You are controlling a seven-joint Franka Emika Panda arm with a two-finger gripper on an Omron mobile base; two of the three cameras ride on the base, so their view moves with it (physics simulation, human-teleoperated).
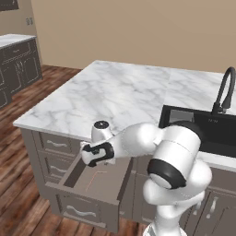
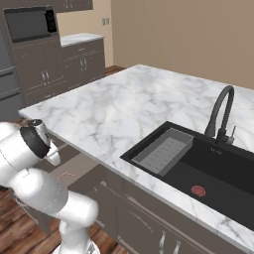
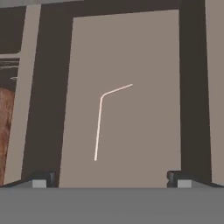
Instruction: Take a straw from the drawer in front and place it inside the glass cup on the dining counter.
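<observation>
Wide-open claw hovers above the pulled-out drawer, where the bent straw lies flat on the floor. Best to descend straight, straddle its long section, then close gently.

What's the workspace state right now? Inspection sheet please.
Surface: white grey-veined marble dining counter, bare where seen.
Job's things: wide grey-brown wooden drawer pulled open; thin pale bent straw lying flat on the drawer floor, alone. Glass cup: nothing seen.
Clutter: grey ribbed tray inside the black sink basin.
Pincer: pincer open wide, hanging above the open drawer and looking down at the straw, touching nothing.
Cables: nothing seen.
Surroundings: black curved faucet behind the sink; dark microwave over grey wall cabinets; wood plank floor; beige walls.
</observation>
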